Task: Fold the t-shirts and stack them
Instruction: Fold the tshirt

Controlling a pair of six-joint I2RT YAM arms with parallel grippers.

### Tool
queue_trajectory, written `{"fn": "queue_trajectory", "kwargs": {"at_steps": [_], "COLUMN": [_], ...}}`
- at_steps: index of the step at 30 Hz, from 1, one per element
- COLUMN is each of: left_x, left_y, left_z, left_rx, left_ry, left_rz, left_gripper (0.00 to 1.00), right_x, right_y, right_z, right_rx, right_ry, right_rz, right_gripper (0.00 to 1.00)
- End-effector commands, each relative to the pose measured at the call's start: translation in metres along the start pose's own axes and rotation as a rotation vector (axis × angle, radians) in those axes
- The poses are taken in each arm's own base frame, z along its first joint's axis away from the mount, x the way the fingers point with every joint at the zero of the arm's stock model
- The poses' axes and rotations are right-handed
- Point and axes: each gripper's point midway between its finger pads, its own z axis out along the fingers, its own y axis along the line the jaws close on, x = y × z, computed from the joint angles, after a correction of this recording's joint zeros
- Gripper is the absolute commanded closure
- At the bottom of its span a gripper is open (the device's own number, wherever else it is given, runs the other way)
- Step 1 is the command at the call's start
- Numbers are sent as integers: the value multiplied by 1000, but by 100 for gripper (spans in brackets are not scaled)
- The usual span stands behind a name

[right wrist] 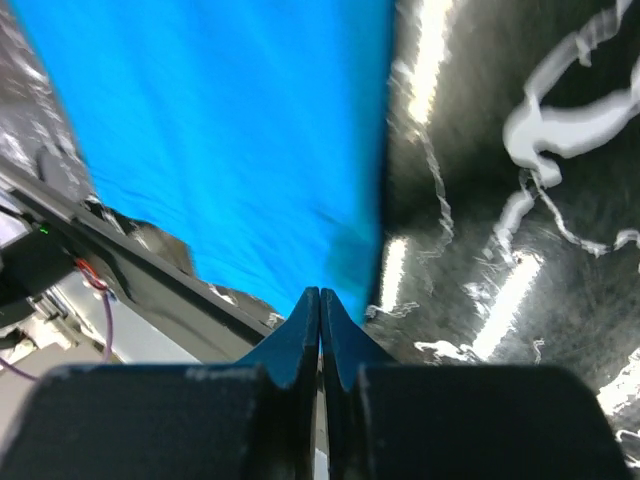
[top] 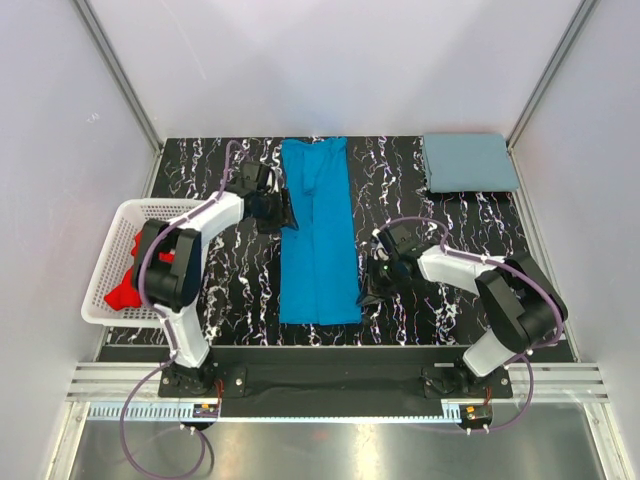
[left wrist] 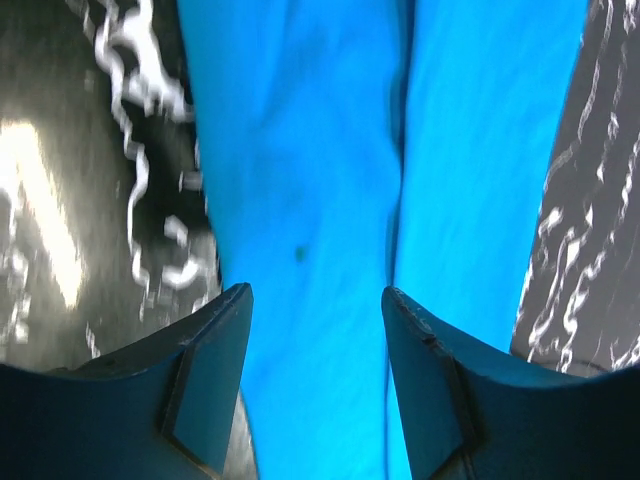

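Robotics lab test cell: white panel walls (top: 330, 60), alu frame posts (top: 115, 70), marbled black tabletop (top: 240, 290); left arm (top: 180, 270) + right arm (top: 500, 290) bolted to black base plate (top: 330, 375), purple cabling (top: 125, 440).

Overhead and close wrist views share blue t-shirt (top: 318, 235).

The bright blue t-shirt (top: 318, 235) is plain, one vivid colour all over. Under it the table (top: 420, 200) is black, veined with white marbling. Right of the blue shirt lies a plain dusty grey-blue board; left of it, a white lattice basket (top: 110, 262) holds solid red t-shirts (top: 125, 294).
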Motion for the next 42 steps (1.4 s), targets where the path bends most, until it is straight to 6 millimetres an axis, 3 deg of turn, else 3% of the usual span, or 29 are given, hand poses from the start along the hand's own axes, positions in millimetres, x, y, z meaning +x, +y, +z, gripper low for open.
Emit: {"fn": "queue_trajectory", "kwargs": {"at_steps": [1,3,5,6,7,8,11,14,19,23,30,35,38,42], "left_x": [13,38,48,70,70,87,101,121,143,160,185,203,213,220], "left_y": [-11,-10,-22,-20,-25,-14,-6,7,10,18,20,29,32,29], "left_z": [-26,-25,-30,-28,-35,-33,-47,-55,-62,-63,-68,-66,-65,-65], "left_rx": [45,49,106,143,170,148,124,57,55,33,15,-8,-3,34], "left_ry": [-47,-11,-21,30,0,25,16,41,61,76,90,106,119,120], "left_rz": [46,40,30,6,4,-14,4,50,55,64,56,36,17,-6], "left_gripper": [40,40,40,40,40,40,39,39,37,36,36,36,36,39], "right_x": [12,16,20,23,28,30,32,25,14,20,40,48,48,38], "right_y": [9,8,0,-5,-13,-16,-20,-11,17,28,-8,-25,-27,-8], "right_z": [0,2,5,6,7,7,3,-7,-19,-13,10,14,8,-10], "right_rx": [-68,-75,-48,-32,-9,-1,19,21,-48,-81,-13,32,53,23], "right_ry": [15,30,38,42,48,51,42,20,-13,9,45,49,36,-11], "right_rz": [6,7,13,22,30,32,26,9,-7,-17,26,41,38,13], "right_gripper": [95,95,95,95,95,95,95,95,94,94,94,94,94,91]}}
